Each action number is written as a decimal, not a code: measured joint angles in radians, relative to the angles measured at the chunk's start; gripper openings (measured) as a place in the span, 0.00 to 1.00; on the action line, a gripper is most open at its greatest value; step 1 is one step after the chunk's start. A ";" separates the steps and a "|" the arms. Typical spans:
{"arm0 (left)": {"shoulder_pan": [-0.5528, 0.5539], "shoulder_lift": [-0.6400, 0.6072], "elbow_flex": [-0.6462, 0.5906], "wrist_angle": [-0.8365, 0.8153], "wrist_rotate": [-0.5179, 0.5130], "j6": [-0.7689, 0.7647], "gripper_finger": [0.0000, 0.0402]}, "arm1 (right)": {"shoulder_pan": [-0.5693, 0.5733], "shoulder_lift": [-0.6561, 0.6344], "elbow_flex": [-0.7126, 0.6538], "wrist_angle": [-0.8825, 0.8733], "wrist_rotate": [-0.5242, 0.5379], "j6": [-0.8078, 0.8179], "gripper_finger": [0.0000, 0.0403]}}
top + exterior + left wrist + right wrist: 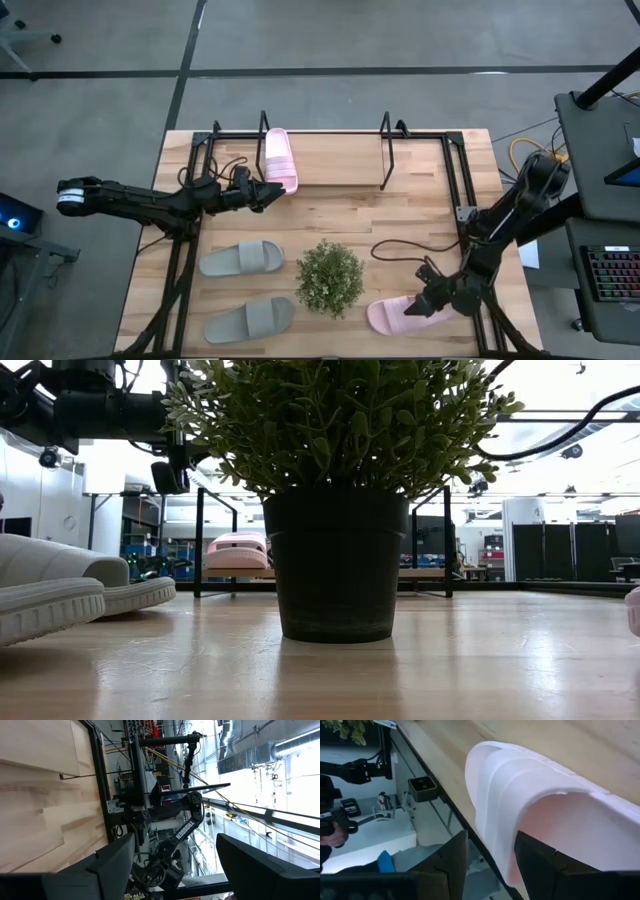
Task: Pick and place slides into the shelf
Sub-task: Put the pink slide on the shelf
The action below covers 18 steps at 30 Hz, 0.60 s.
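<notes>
A pale pink slide [393,316] lies sole down near the table's front right corner. My right gripper [425,303] is open at its middle. In the right wrist view, my right gripper [491,835] has the side of the slide's strap [495,795] between its fingers. A second pink slide [280,160] rests sole down on the shelf [340,160] at the far side. My left gripper [272,195] hovers open just in front of that slide, with nothing between its fingers. Two grey slides [240,258] [250,318] lie flat at the near left. My right gripper comes at the near pink slide slanting down from the table's right. One finger [545,865] stands under the strap's arch and the other [445,865] stands outside it. I cannot tell whether either finger touches the strap.
A bushy potted plant [330,278] stands mid-table between the grey slides and the near pink slide. The shelf's black upright rails [385,150] rise at the far side. The table's near edge [435,785] runs close beside the near pink slide.
</notes>
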 joint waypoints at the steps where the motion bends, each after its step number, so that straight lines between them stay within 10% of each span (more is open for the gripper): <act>1: 0.000 0.000 0.000 0.000 0.000 0.000 0.66 | 0.000 0.010 0.000 0.017 0.001 0.000 0.37; 18: 0.000 0.000 0.000 0.001 0.000 0.000 0.66 | 0.000 0.038 0.000 0.068 0.001 -0.011 0.34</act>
